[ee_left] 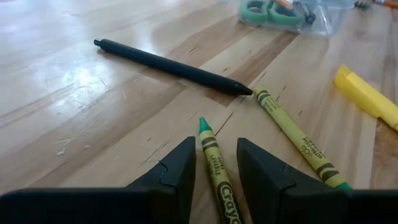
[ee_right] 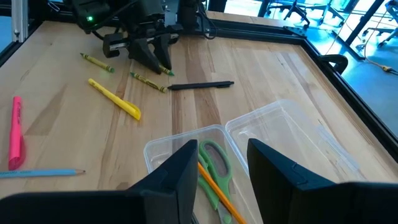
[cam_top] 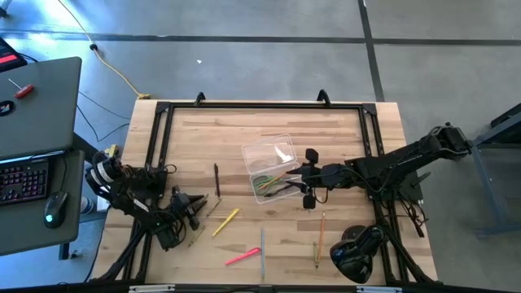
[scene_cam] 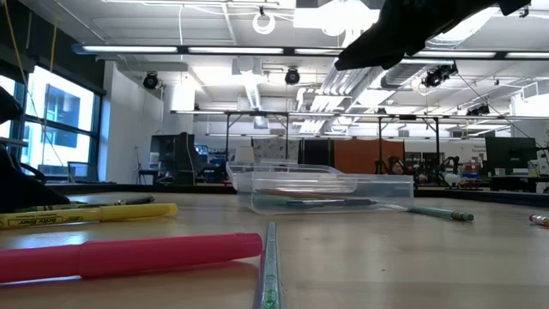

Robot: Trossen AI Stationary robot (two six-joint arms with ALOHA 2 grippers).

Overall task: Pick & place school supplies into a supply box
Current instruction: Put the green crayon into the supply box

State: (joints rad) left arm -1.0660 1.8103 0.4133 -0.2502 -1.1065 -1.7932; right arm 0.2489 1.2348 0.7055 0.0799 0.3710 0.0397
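My left gripper (ee_left: 216, 146) (cam_top: 194, 213) is open and low over the table near its left front. Its fingers stand on either side of a green-tipped crayon (ee_left: 214, 171) that lies on the wood, with a gap on both sides. A second crayon (ee_left: 297, 138) and a black pen (ee_left: 168, 65) lie just ahead. My right gripper (ee_right: 224, 152) (cam_top: 295, 181) is open and hovers above the clear supply box (cam_top: 273, 185). The box holds green-handled scissors (ee_right: 214, 155) and an orange pencil (ee_right: 217, 186). Its clear lid (ee_right: 298, 140) lies beside it.
A yellow highlighter (cam_top: 226, 221), a pink highlighter (cam_top: 242, 257) and a light blue pencil (cam_top: 262, 252) lie near the front edge. An orange pencil (cam_top: 321, 229) and a green crayon (cam_top: 316, 254) lie front right, beside a bulky black object (cam_top: 358, 252). A black frame (cam_top: 260, 104) borders the table.
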